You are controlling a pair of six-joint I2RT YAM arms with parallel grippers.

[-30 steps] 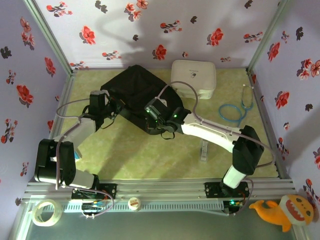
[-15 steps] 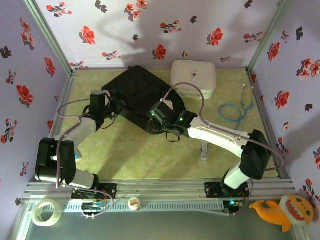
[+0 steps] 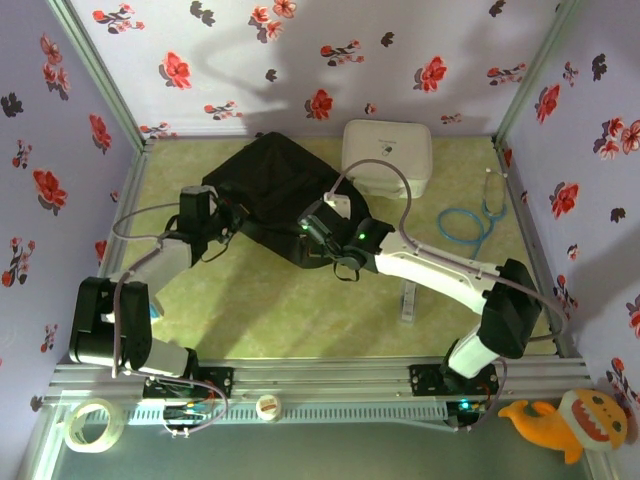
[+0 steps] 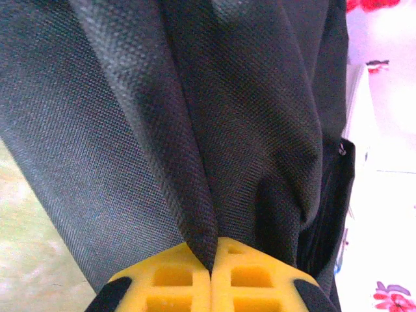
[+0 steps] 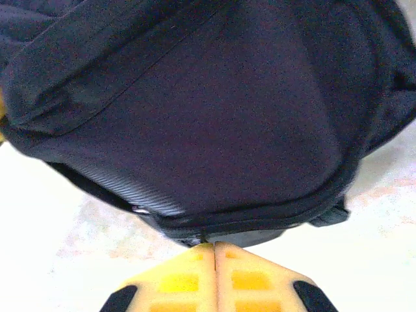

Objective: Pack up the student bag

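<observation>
I see a black backpack (image 3: 275,185), finely woven up close, on a mottled yellow-green table (image 3: 270,300). At two o'clock from it sits a white case (image 3: 388,157); at three o'clock, a blue stethoscope (image 3: 465,222). The walls (image 3: 300,60) are lilac with red and dark flowers.

The student bag (image 3: 275,185) is black woven cloth, matt, with a coarse grain that is plain in the left wrist view. The left pincer (image 4: 212,270) and right pincer (image 5: 213,250) are matt yellow plastic with moulded pockets. The white case (image 3: 388,155) looks smooth and faintly glossy. The tabletop (image 3: 300,310) is a smooth, mottled green sheet. The rail (image 3: 320,375) is dull metal.
</observation>
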